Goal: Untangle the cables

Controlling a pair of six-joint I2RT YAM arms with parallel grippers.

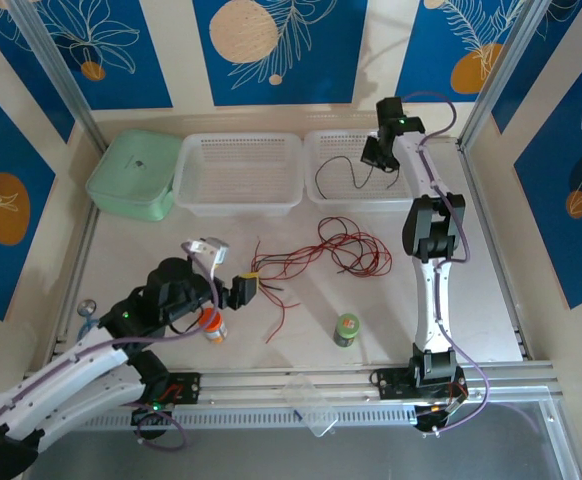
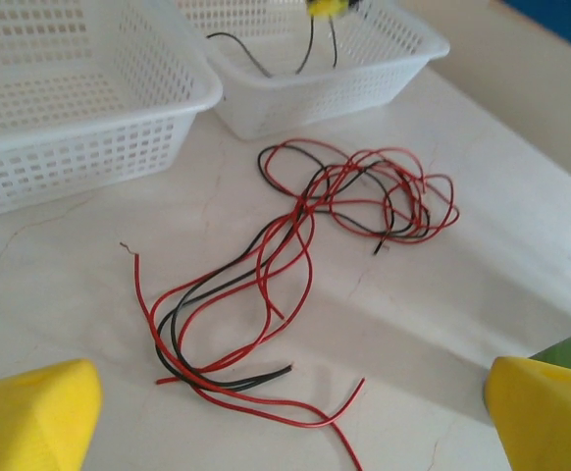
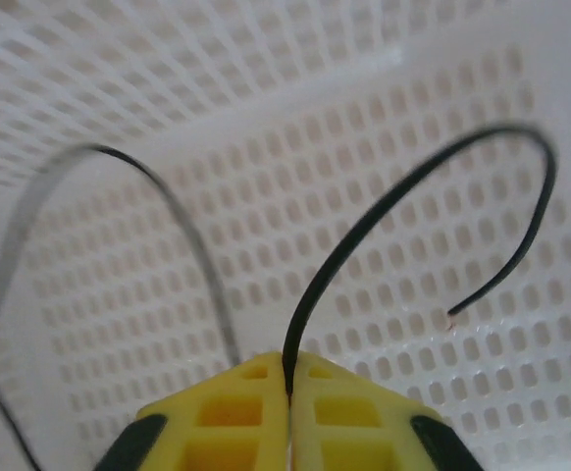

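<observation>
**One black wire pinched in the basket, the rest still a red mess**

The right gripper (image 3: 288, 381) has its blocky yellow pads (image 3: 227, 417) pressed together on a thin black wire (image 3: 364, 226). The wire arcs up, glossy and springy, inside the right-hand white perforated plastic basket (image 1: 316, 145) (one bare end curls off to the side). The left gripper (image 1: 243, 288) sits high over the pale, smooth tabletop (image 1: 491, 300) with its chunky yellow fingers (image 2: 40, 412) spread wide. Ahead of it, the tangle of thin red and black wires (image 2: 344, 196) lies on the table in loose loops, near the baskets, with long tails trailing towards the left gripper. A matching white mesh basket (image 1: 236, 170) stands just beside the first.
</observation>
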